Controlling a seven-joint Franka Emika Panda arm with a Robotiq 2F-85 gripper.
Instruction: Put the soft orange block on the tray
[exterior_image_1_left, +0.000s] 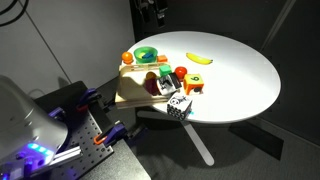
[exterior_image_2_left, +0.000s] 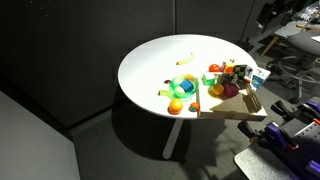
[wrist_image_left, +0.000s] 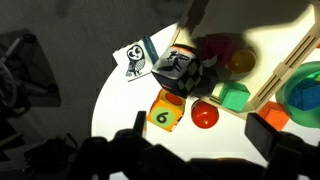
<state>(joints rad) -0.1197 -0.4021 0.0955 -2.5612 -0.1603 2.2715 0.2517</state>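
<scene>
The soft orange block (wrist_image_left: 165, 117) is a yellow-orange cube with softly rounded edges and a dark "6" printed on its upper face. It lies on the smooth round white desk (wrist_image_left: 120, 95), off the tray (wrist_image_left: 290, 55) and near its corner. Just beside it sits a glossy red-orange ball (wrist_image_left: 204, 115). A green block (wrist_image_left: 233, 97) lies close behind that, against the tray's pale wooden rim. A black die (wrist_image_left: 178, 70) stands just beyond the orange cube, next to a white cube (wrist_image_left: 135, 60) printed with an owl-like figure.

Only the wrist view gives all these details. In both exterior views the toys shrink to a crowded cluster of colours, but the orange cube can still be picked out in the first. Those views do show the whole desk (exterior_image_1_left: 240, 70) (exterior_image_2_left: 150, 65), the beige rectangular tray (exterior_image_1_left: 130, 95) (exterior_image_2_left: 235, 108) at its edge, a round green bowl (exterior_image_1_left: 146, 55) (exterior_image_2_left: 183, 85) and a curved yellow banana (exterior_image_1_left: 200, 58) lying apart on bare white.

The fingers (wrist_image_left: 135, 150) appear only as dark blurred shapes along the bottom of the wrist view. They are fully open.
</scene>
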